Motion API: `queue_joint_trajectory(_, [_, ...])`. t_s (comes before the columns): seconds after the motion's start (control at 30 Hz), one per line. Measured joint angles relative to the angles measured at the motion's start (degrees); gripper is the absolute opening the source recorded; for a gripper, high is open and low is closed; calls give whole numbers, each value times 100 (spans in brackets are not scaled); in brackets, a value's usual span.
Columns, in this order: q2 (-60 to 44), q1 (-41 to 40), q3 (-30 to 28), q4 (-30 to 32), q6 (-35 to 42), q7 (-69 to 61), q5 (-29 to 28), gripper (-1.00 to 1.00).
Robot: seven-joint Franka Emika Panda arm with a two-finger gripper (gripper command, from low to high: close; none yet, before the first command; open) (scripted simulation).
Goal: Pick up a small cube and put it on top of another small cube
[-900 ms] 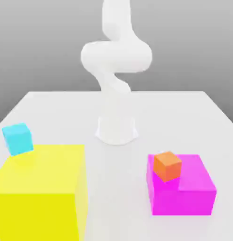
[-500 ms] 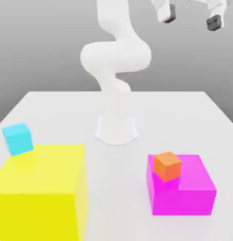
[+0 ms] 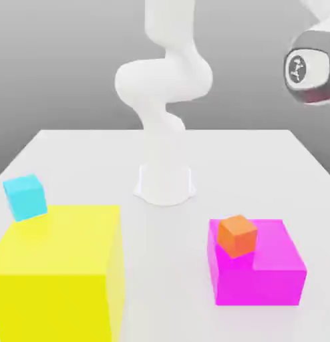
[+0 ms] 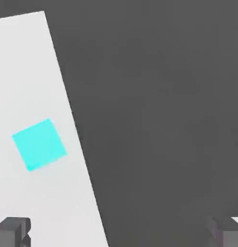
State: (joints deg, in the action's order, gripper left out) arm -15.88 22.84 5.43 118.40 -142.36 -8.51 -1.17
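Cyan cube (image 3: 25, 196): rests on top of the yellow block at the exterior view's left, at the block's rear left corner. Another cyan cube appears on the pale counter surface in the hand view (image 4: 39, 144).
Orange cube (image 3: 237, 235): sits on the magenta block (image 3: 261, 270), near its corner toward the exterior view's left.
Fingers (image 4: 14, 230): spread wide, one tip at each lower corner of the hand view, nothing between them.
Gripper (image 4: 123, 231): high over the counter's edge, well apart from the cubes.
Arm (image 3: 164, 80): wrist body at the exterior view's upper right.
Change: 0.5 s ago both fingertips showed at the top of the exterior view; now the wrist has swung toward the right edge. Neither cube in that view has moved.
Task status: approach phase, no grasp made; judged early.
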Motion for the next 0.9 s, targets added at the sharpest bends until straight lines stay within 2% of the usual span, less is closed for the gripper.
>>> queue_joint_trajectory(0.2, [-1261, 304, 220, -277, -231, -735, -498, 0])
queue_joint_trajectory(0.3, [-1885, 408, 153, -422, -624, -757, -643, 0])
queue_joint_trajectory(0.33, [-2062, 434, 123, -463, -754, -745, -672, -100])
queue_joint_trajectory(0.57, [-2092, 441, 119, -470, -761, -753, -672, -100])
queue_joint_trajectory(0.7, [-1398, 349, 176, -302, -244, -821, -527, -100])
queue_joint_trajectory(0.9, [-145, -301, -581, 122, 492, -265, -314, -100])
